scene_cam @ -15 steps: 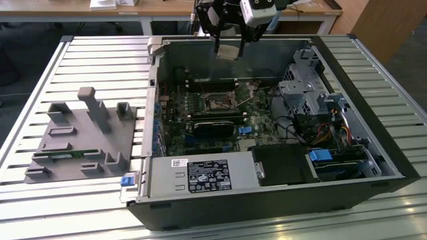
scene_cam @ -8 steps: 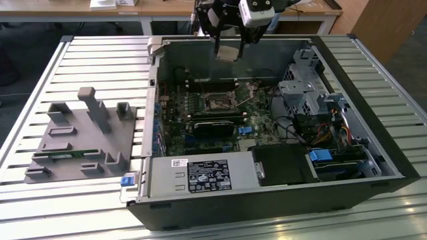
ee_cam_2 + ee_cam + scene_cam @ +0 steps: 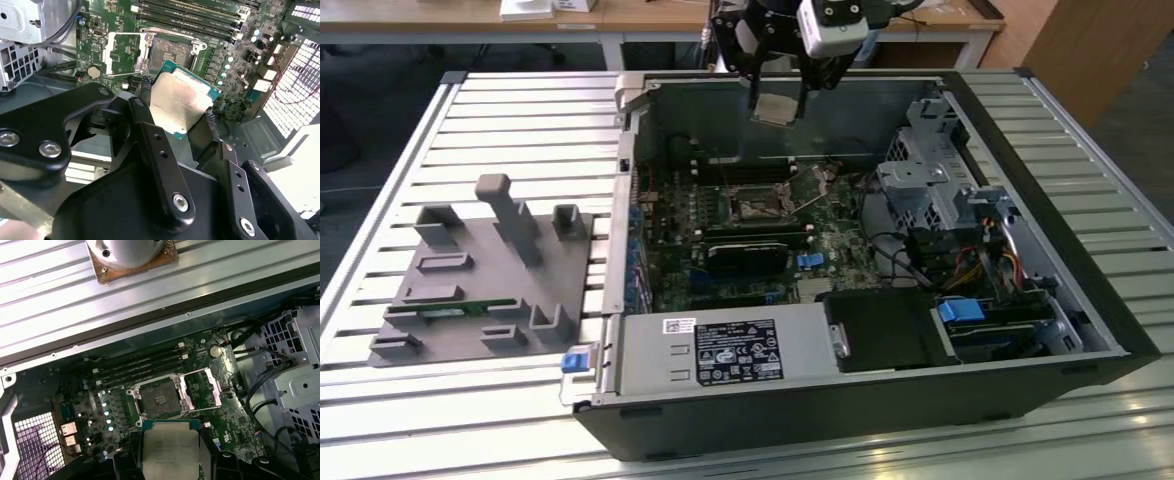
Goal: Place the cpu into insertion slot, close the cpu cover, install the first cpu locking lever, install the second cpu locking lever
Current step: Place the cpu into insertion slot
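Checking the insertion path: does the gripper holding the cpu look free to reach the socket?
Probably yes: the gripper holds the cpu, the cpu cover lies flipped open, and the socket looks bare, with nothing between them.

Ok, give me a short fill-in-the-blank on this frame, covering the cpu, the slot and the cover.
1. The gripper, held above the motherboard, is shut on the ____.
2. The insertion slot is ____, with no chip seated in it.
3. The cpu cover is flipped ____, lying beside the slot.

Missing words: cpu; empty; open.
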{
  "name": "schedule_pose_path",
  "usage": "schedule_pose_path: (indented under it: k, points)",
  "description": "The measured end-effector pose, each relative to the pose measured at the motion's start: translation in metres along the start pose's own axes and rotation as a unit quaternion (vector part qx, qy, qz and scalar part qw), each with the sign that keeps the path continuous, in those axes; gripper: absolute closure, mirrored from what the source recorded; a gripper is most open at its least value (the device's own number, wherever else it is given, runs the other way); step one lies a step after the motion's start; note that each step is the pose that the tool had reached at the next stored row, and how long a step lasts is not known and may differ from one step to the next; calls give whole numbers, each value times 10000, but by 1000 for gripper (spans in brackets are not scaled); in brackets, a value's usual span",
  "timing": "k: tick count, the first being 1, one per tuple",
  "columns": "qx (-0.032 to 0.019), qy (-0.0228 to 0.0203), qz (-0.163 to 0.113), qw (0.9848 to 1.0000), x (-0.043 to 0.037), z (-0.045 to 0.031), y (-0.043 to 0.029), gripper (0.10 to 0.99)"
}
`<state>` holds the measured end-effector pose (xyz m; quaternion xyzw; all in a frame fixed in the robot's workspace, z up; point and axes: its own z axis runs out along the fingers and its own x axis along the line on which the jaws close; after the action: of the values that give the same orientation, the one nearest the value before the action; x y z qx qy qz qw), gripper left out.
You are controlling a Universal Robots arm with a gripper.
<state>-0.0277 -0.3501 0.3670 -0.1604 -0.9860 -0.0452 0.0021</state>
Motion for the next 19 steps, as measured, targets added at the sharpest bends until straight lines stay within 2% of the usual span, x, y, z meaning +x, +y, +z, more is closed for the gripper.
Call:
schedule_pose_path:
  k: [8, 19]
  points:
    - [-5, -20, 230, 9997, 0, 2, 0, 545]
    - [-10, -46, 518, 9986, 0, 4, 0, 545]
